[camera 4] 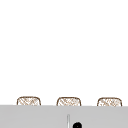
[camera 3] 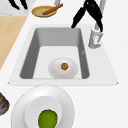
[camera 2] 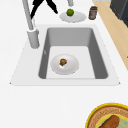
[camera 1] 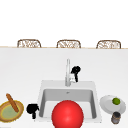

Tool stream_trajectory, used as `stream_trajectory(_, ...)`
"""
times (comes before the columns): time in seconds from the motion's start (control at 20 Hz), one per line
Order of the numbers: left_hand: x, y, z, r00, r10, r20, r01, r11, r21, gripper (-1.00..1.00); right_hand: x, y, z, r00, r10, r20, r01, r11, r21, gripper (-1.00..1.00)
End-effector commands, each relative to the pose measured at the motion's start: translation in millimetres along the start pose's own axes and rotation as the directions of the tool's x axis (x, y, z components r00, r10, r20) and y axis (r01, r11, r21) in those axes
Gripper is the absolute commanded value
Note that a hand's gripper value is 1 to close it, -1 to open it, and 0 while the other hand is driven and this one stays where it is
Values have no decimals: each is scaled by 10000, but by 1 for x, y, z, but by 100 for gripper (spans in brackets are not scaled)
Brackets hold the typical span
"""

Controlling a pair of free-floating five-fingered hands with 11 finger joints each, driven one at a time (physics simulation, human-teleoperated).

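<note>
My right hand (camera 1: 75,70) hovers just right of the grey faucet (camera 1: 67,72), behind the sink, its fingers straight and pointing down. In the right side view the right hand (camera 3: 90,11) overlaps the faucet's (camera 3: 96,37) top; I cannot tell whether they touch. It also appears as the hand (camera 2: 42,4) beside the spout (camera 2: 30,23) and as the hand (camera 4: 77,125). My left hand (camera 1: 32,109) hangs over the counter by the sink's front left corner, fingers relaxed, holding nothing; the left hand (camera 3: 17,3) sits at the top left there.
The sink basin (camera 2: 75,37) holds a white plate (camera 2: 68,68) with a small brown morsel (camera 2: 63,61). A red ball (camera 1: 67,114) covers the sink's front. Left: a yellow bowl (camera 1: 7,113) with a brown stick (camera 1: 12,102). Right: a plate (camera 1: 107,105), lime (camera 1: 116,101), jar (camera 1: 115,117).
</note>
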Motion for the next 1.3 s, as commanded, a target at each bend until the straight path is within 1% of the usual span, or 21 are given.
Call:
stream_trajectory(0.0, 0, 0, 0, 10000, 0, 0, 0, 10000, 0, 0, -2, 3, -12, 9995, 189, -265, -178, 9990, 402, -100)
stream_trajectory(0.05, 0, 0, 0, 10000, 0, 0, 0, 10000, 0, 0, -11, -2, -14, 10000, 24, -27, -23, 9992, 390, -100)
stream_trajectory(0.1, 0, 0, 0, 10000, 0, 0, 0, 10000, 0, 0, -14, -2, -11, 9999, 52, -149, -47, 9993, 362, -100)
stream_trajectory(0.15, 0, 0, 0, 10000, 0, 0, 0, 10000, 0, 0, -16, -6, -3, 9988, 222, -437, -215, 9996, 155, -100)
stream_trajectory(0.2, 0, 0, 0, 10000, 0, 0, 0, 10000, 0, 0, -17, -6, 2, 9996, 155, -220, -166, 9986, -506, -100)
stream_trajectory(0.25, 0, 0, 0, 10000, 0, 0, 0, 10000, 0, 0, -13, -8, 8, 9995, 319, -78, -326, 9934, -1099, -100)
stream_trajectory(0.3, 0, 0, 0, 10000, 0, 0, 0, 10000, 0, 0, -12, -9, 10, 9998, 198, 93, -185, 9921, -1243, -100)
stream_trajectory(0.35, 0, 0, 0, 10000, 0, 0, 0, 10000, 0, 0, -9, -15, 16, 9998, 159, 121, -143, 9925, -1217, -100)
stream_trajectory(0.4, 0, 0, 0, 10000, 0, 0, 0, 10000, 0, 0, -9, -23, 19, 9998, 107, 138, -92, 9939, -1098, -100)
stream_trajectory(0.45, 0, 0, 0, 10000, 0, 0, 0, 10000, 0, 0, -8, -22, 12, 9999, 88, 110, -81, 9980, -624, -100)
stream_trajectory(0.5, 0, 0, 0, 10000, 0, 0, 0, 10000, 0, 0, -11, -24, 5, 9999, 97, 125, -92, 9991, -408, -100)
stream_trajectory(0.55, 0, 0, 0, 10000, 0, 0, 0, 10000, 0, 0, -12, -28, -1, 9998, 163, 76, -163, 9999, -4, -100)
stream_trajectory(0.6, 0, 0, 0, 10000, 0, 0, 0, 10000, 0, 0, -13, -26, -4, 9996, 266, -94, -267, 9996, -130, -100)
stream_trajectory(0.65, 0, 0, 0, 10000, 0, 0, 0, 10000, 0, 0, -14, -26, -9, 9992, 338, -199, -339, 9994, -52, -100)
stream_trajectory(0.7, 0, 0, 0, 10000, 0, 0, 0, 10000, 0, 0, -15, -26, -17, 9983, 475, -325, -473, 9988, 78, -100)
stream_trajectory(0.75, 0, 0, 0, 10000, 0, 0, 0, 10000, 0, 0, -16, -27, -27, 9976, 583, -377, -570, 9977, 353, -100)
stream_trajectory(0.9, 0, 0, 0, 10000, 0, 0, 0, 10000, 0, 0, -18, -37, -41, 9967, 616, -526, -571, 9950, 818, -100)
stream_trajectory(1.05, 0, 0, 0, 10000, 0, 0, 0, 10000, 0, 0, -25, -45, -48, 9934, 824, -793, -700, 9865, 1477, -100)
stream_trajectory(1.15, 0, 0, 0, 10000, 0, 0, 0, 10000, 0, 0, -27, -47, -56, 9924, 964, -767, -812, 9800, 1817, -100)
stream_trajectory(1.2, 0, 0, 0, 10000, 0, 0, 0, 10000, 0, 0, -26, -44, -62, 9929, 986, -662, -845, 9782, 1896, -100)
stream_trajectory(1.25, 0, 0, 0, 10000, 0, 0, 0, 10000, 0, 0, -28, -34, -64, 9953, 803, -542, -705, 9840, 1637, -100)
